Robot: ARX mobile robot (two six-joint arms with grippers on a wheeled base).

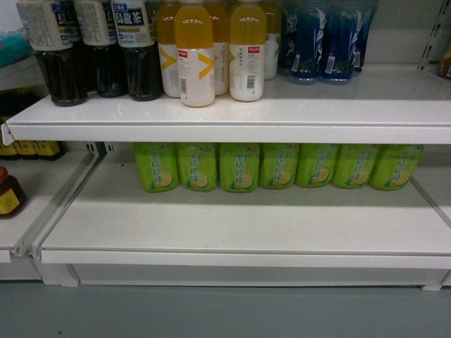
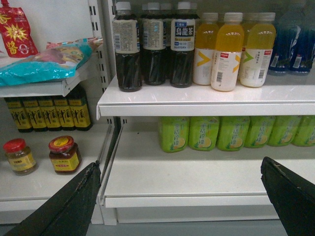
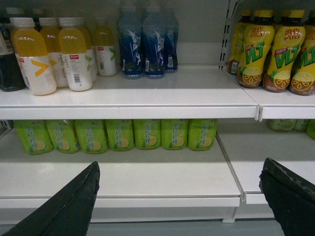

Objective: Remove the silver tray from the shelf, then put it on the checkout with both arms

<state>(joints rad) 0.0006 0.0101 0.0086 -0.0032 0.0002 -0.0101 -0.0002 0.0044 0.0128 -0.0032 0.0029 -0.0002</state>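
Facing shelf with green bottles at the back; left claw and right claw spread wide, gripping nothing.

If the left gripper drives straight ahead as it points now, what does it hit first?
Probably nothing soon: the left gripper, jaws wide open, points over the bare lower shelf. First in line looks like the green bottles at the back, though depth is unclear.
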